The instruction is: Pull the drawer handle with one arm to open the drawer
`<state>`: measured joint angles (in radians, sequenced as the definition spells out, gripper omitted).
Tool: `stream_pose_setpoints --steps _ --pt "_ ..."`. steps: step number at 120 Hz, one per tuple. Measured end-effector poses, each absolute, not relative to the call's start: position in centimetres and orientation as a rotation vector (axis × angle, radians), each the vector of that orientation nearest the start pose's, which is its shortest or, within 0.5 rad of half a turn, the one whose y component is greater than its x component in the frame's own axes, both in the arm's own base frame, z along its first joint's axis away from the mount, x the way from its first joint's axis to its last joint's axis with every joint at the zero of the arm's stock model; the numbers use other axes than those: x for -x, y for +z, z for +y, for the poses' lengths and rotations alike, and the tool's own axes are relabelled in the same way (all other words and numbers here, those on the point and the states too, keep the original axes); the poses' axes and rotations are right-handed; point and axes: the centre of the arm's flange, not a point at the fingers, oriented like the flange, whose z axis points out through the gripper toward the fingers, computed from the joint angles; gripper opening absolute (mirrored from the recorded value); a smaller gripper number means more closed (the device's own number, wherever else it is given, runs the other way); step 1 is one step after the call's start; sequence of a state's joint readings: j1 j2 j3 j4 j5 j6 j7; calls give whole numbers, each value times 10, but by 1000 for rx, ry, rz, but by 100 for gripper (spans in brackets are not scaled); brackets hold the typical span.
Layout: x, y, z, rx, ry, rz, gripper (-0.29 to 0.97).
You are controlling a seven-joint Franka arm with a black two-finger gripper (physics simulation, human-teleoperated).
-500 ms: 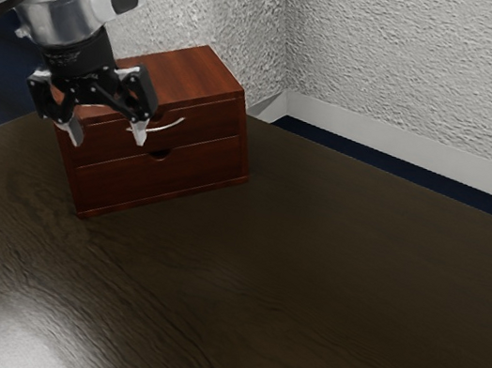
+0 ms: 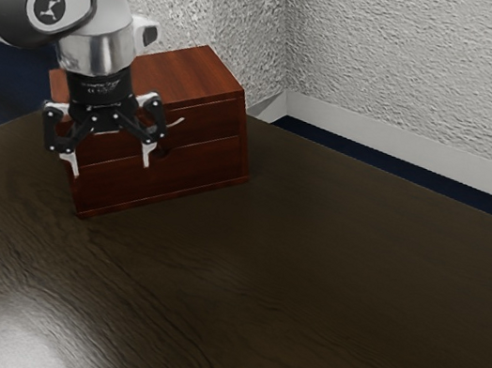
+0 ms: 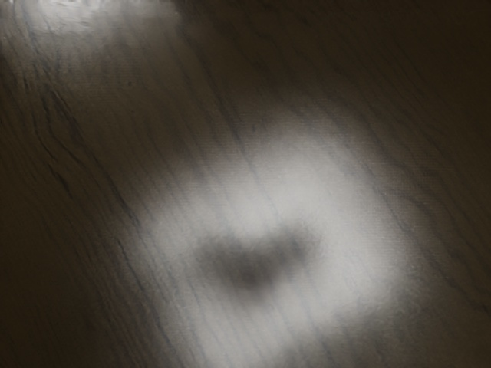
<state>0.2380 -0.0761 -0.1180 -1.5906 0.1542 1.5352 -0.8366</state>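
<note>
A small reddish-brown wooden cabinet (image 2: pixel 204 110) with two drawers stands at the back of the dark table (image 2: pixel 305 280), toward the exterior view's left. Its upper drawer carries a thin curved silver handle (image 2: pixel 177 121); both drawer fronts sit flush with the cabinet. My gripper (image 2: pixel 110 157) hangs open in front of the cabinet's face, fingers pointing down, one white-tipped finger (image 2: pixel 147 153) just below the handle's end. Nothing is between the fingers. In the wrist view I see the table's wood grain (image 3: pixel 115 192) with a bright glare patch.
A rough white wall (image 2: pixel 422 53) with a pale baseboard runs behind the table. A dark blue floor strip (image 2: pixel 420 172) lies along the table's far edge. The table stretches open toward the exterior view's right and front.
My arm has swung toward the exterior view's right and lowered, bringing the open gripper down across the cabinet's front. The cabinet and its drawers have not moved.
</note>
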Motion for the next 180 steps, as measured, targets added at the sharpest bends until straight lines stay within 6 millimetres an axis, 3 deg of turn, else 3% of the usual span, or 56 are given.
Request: stream_pose_setpoints --steps 21,37,71,92,120,160,180 --pt "-562 651 85 2771 -263 -942 68" --pt "-573 653 96 2824 -321 -644 68" --pt "-583 632 172 2863 -308 -281 68" --pt "-598 626 162 2861 -342 14 68" --pt "-602 621 162 2823 -362 257 68" --pt "-615 602 172 2811 -345 465 68" --pt "-624 593 188 2808 -347 517 68"
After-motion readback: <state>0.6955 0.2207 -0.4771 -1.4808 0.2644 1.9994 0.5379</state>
